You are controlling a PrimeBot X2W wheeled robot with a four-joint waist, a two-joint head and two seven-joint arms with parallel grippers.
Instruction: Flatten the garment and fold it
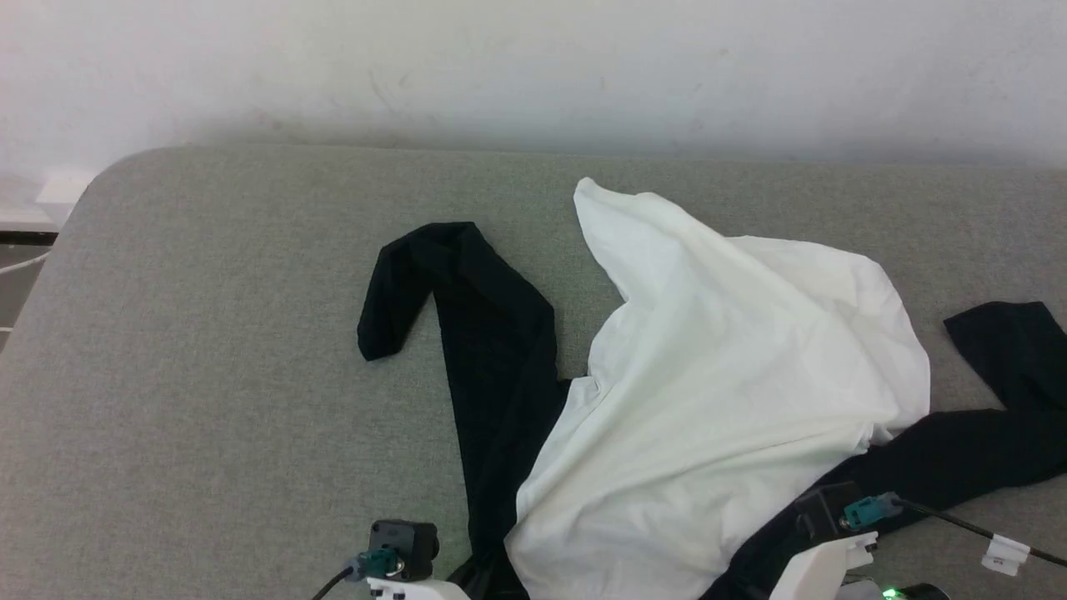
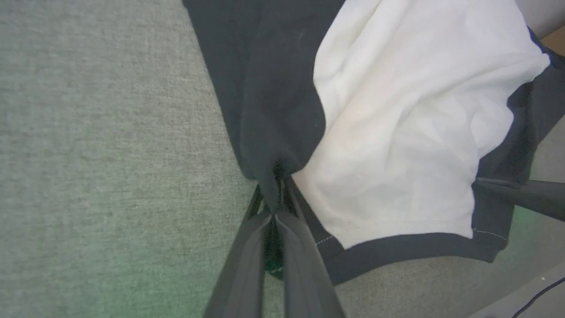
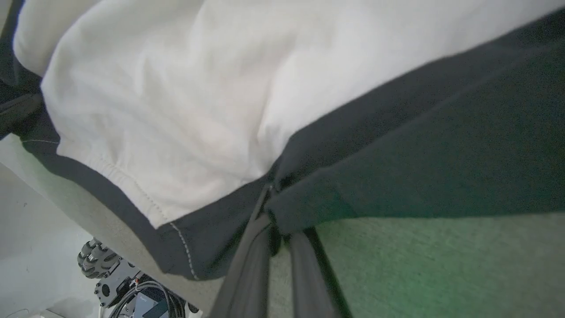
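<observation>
Loosely heaped on grey upholstery [image 1: 208,333], white wall [image 1: 500,67] behind, the garment [image 1: 733,358] is pinched by left fingers [image 2: 245,265] and right fingers [image 3: 249,265].

Both wrists have white shells [image 1: 821,571], each topped by a black block [image 1: 406,540] with a teal plug [image 1: 867,510] and a black cable [image 1: 959,523]. The right cable has a white tag [image 1: 1004,554]. The fingers [image 2: 247,269] are long, dark and tapering. A green light [image 1: 890,593] glows.

Grey fabric surface [image 1: 208,375]; scuffed white wall [image 1: 500,67] behind.
</observation>
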